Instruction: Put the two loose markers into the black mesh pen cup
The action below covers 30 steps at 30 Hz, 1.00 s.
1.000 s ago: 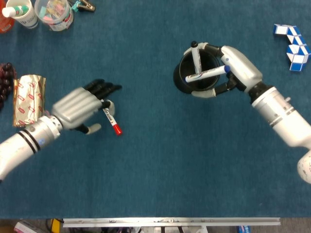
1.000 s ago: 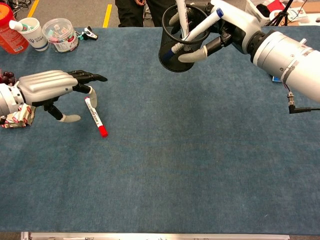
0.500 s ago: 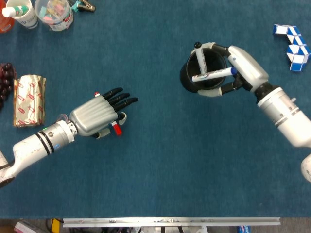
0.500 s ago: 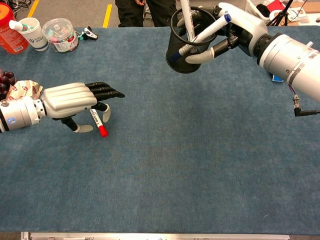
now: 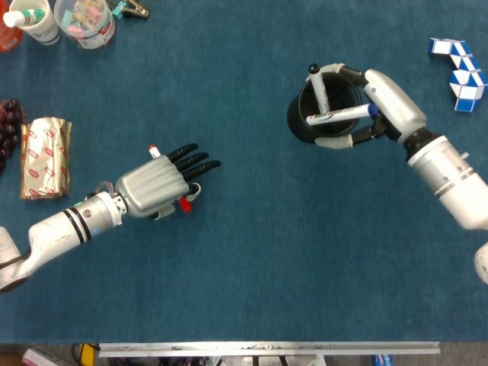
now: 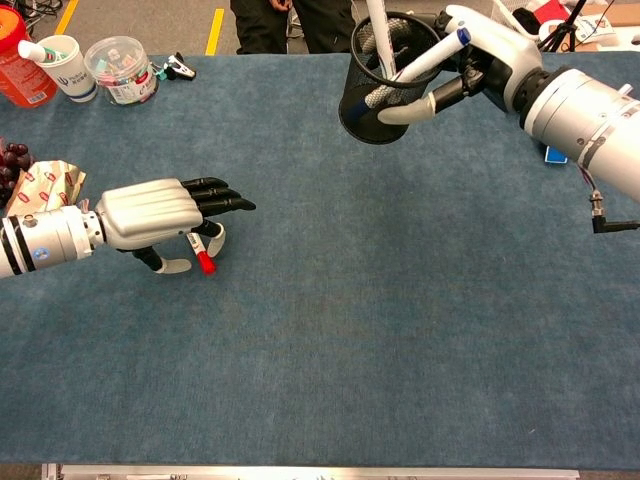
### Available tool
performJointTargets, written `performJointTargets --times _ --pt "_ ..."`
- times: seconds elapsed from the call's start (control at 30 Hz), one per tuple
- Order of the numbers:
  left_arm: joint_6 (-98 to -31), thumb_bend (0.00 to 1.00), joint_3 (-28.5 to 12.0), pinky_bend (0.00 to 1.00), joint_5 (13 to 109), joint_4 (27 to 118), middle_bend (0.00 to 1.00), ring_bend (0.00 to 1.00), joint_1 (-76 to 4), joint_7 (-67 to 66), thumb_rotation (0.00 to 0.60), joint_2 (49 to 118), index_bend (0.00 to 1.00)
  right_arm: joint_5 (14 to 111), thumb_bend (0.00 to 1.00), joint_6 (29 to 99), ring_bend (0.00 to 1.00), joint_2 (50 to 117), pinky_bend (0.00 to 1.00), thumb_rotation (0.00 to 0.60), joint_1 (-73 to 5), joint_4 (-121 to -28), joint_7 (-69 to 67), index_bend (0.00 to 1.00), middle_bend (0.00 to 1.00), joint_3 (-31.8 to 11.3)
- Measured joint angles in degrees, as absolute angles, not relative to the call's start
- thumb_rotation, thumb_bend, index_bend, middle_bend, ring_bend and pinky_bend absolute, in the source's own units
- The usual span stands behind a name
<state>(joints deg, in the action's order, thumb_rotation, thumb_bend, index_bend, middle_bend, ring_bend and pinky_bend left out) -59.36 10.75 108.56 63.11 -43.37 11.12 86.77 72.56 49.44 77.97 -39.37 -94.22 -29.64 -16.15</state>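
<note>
The red-capped marker (image 5: 184, 203) lies on the blue cloth under my left hand (image 5: 152, 187). Only its red cap (image 6: 205, 263) and its white tail show past the hand. My left hand (image 6: 160, 210) lies flat over it with fingers stretched out and the thumb low beside the cap. My right hand (image 5: 385, 103) wraps the black mesh pen cup (image 5: 301, 126) from the right. A blue-capped marker (image 5: 335, 115) leans across the cup's mouth, its blue tail end against my right hand (image 6: 490, 55). A white marker (image 5: 316, 84) stands inside the cup (image 6: 365, 110).
A gold foil packet (image 5: 46, 156) and dark grapes (image 5: 8, 126) lie at the far left. A white cup (image 5: 34, 19) and a clear tub (image 5: 85, 21) stand at the back left. A blue-white snake puzzle (image 5: 460, 72) lies at the back right.
My left hand has moved right and down over the red marker, which now is mostly covered. My right hand has shifted the cup slightly to the right.
</note>
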Motion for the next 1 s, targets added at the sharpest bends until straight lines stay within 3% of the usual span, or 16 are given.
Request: performJointTargets --times 1.0 --pt "-60.40 0.30 13.12 0.00 107.32 58.12 0.04 0.00 -44.20 13.15 0.600 90.84 0.49 71.49 0.26 49.67 0.31 78.34 0.26 0.600 -39.37 -92.80 -30.43 0.42 0.42 -16.07"
